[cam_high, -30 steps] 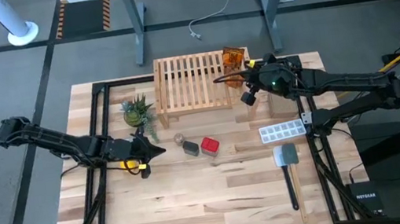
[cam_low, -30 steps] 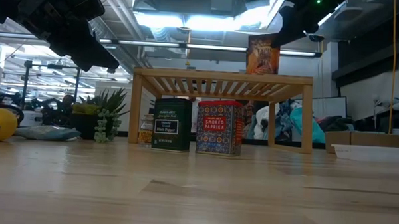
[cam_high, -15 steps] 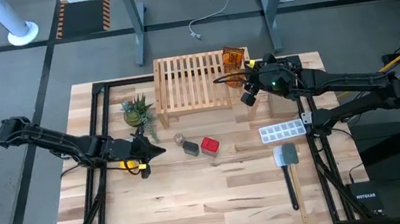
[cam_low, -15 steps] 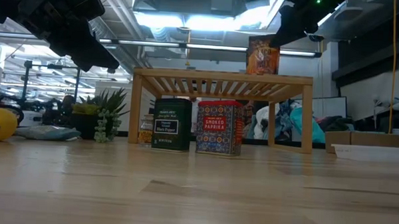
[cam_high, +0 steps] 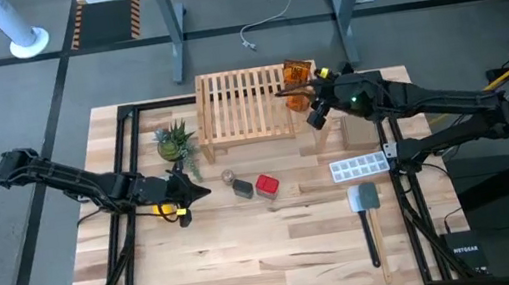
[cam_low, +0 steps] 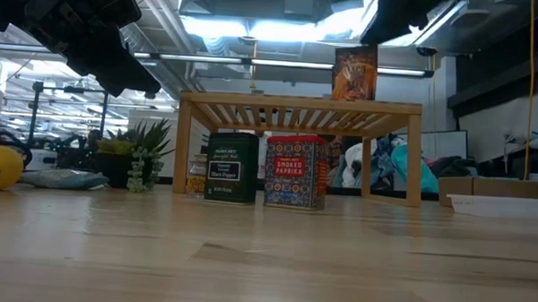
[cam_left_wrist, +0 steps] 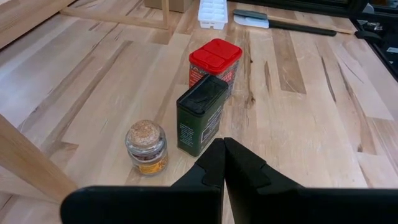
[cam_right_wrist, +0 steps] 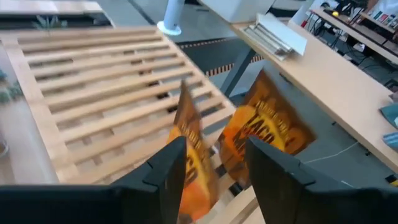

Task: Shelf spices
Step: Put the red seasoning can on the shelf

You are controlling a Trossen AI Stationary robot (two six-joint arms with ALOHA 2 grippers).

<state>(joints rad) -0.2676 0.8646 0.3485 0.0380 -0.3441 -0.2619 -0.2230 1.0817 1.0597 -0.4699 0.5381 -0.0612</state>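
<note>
The light-wood shelf stands at the table's far side. One orange packet stands upright on its far right corner. A second orange packet sits edge-on on the slats between the open fingers of my right gripper, which hovers at the shelf's right end. The dark box, the red tin and the tiny jar stand on the table in front of the shelf. My left gripper is shut and empty, to their left. My right gripper stands astride the nearer orange packet's upper part, coming level from the table's right. The packet lies close to one finger; I cannot tell whether they touch. A gap shows on the other side.
A green potted plant stands left of the shelf. A yellow round toy lies under my left arm. A white ice-cube tray and a spatula lie on the right. The near half of the table is bare wood except on the right.
My right gripper has shifted a little toward the far edge and has risen in the low view. The packets, the tin, the box and the jar stand as before.
</note>
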